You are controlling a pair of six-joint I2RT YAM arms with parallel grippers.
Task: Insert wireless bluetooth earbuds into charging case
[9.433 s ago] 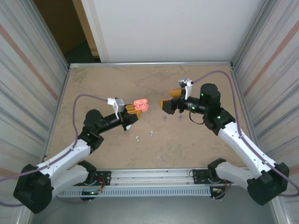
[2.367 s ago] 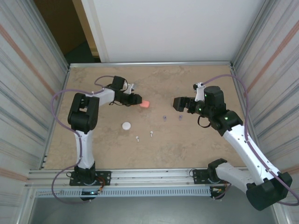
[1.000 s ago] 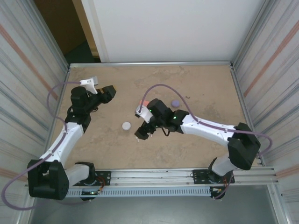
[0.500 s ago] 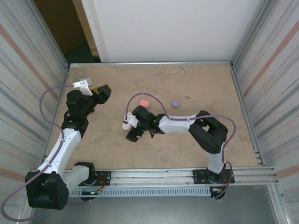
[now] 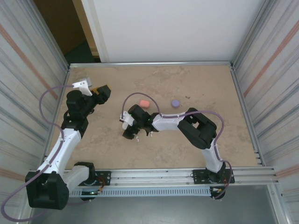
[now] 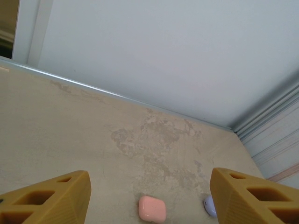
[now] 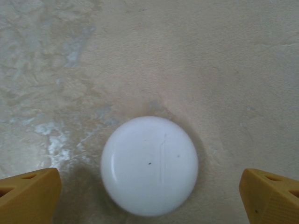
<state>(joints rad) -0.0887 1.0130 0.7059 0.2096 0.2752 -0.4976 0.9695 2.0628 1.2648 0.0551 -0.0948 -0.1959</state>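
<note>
1. Right gripper (image 7: pixel 148 186): jaws spread, white case (image 7: pixel 149 165) centred between them on the surface (image 5: pixel 210 84).
2. Left gripper (image 6: pixel 149 186): jaws spread, empty, well left of the white case.
3. White earbud (image 5: pixel 138 138): a short way from the white case.

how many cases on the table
3: pink case at centre, purple case right of it, white case under the open right gripper. More may hide beneath it.
</note>
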